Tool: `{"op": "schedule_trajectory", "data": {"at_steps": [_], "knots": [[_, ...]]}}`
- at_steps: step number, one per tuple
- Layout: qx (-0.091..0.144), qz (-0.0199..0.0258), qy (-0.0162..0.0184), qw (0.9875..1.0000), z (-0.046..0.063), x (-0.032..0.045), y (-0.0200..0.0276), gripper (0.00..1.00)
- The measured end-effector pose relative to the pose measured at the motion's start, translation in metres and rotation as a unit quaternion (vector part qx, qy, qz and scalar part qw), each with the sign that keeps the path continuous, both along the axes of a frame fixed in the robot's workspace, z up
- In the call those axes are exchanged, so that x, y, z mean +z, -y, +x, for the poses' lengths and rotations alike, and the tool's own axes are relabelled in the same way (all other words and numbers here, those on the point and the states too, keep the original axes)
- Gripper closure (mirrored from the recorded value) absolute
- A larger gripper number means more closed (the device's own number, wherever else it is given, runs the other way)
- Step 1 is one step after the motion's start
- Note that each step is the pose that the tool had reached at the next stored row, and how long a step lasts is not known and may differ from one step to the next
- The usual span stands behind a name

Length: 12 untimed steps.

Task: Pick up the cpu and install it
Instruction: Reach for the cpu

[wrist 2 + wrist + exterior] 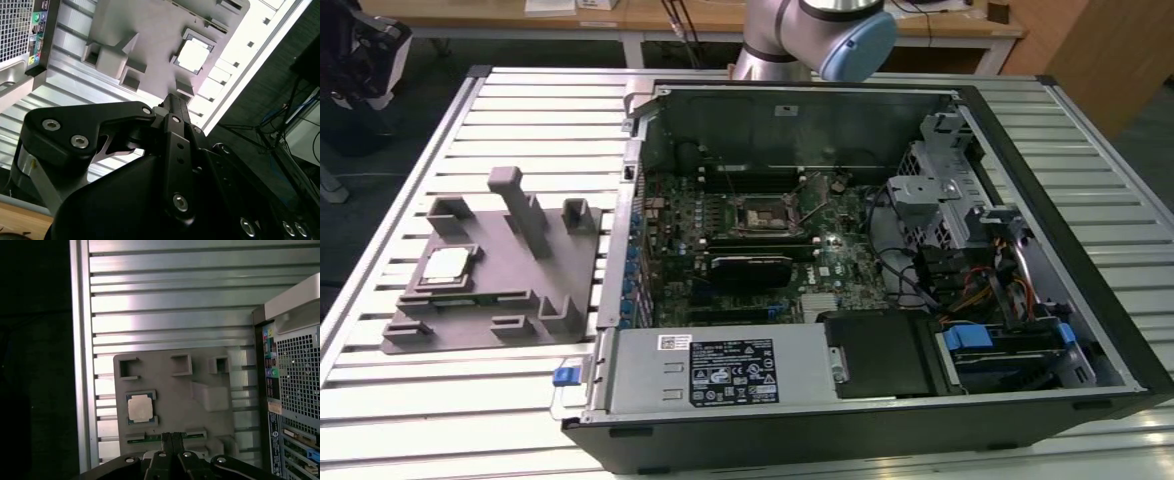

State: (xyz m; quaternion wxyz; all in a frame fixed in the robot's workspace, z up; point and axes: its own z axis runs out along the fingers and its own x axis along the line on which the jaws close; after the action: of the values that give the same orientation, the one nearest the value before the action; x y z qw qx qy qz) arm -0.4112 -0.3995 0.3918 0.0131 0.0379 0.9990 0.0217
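So it's the pick-up step: chip (139,408) sits in its grey holder (172,390), gripper (170,438) hangs above it closed and empty, so grabbing needs it opened and lined up.

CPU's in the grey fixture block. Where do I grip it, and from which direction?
Probably by two opposite side edges, coming straight down from above. The cpu lies flat, metal top up, seated in a shallow pocket of the grey fixture block, so only its rim can be pinched.
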Motion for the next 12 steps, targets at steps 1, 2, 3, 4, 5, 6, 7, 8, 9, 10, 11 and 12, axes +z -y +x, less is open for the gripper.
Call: {"op": "schedule_trajectory", "data": {"at_steps": [1,2,3,4,5,6,7,8,9,10,11,12], "knots": [[0.000,0.0000,0.0000,1.0000,-0.001,0.0000,0.0000,0.89],[0.000,0.0000,0.0000,1.0000,-0.002,0.0000,0.0000,0.89],[0.000,0.0000,0.0000,1.0000,-0.003,-0.0001,0.0000,0.89],[0.000,0.0000,0.0000,1.0000,-0.004,0.0000,0.0000,0.89],[0.000,0.0000,0.0000,1.0000,-0.005,0.0000,0.0000,0.89],[0.000,0.0000,0.0000,1.0000,-0.006,0.0000,0.0000,0.89],[0.000,0.0000,0.0000,1.0000,-0.007,0.0000,0.0000,0.89],[0.000,0.0000,0.0000,1.0000,-0.008,-0.0001,0.0000,0.89],[0.000,0.0000,0.0000,1.0000,-0.012,-0.0001,0.0000,0.89],[0.000,0.0000,0.0000,1.0000,-0.013,-0.0001,0.0000,0.89],[0.000,0.0000,0.0000,1.0000,-0.014,-0.0001,0.0000,0.89],[0.000,0.0000,0.0000,1.0000,-0.015,-0.0001,0.0000,0.89]]}}
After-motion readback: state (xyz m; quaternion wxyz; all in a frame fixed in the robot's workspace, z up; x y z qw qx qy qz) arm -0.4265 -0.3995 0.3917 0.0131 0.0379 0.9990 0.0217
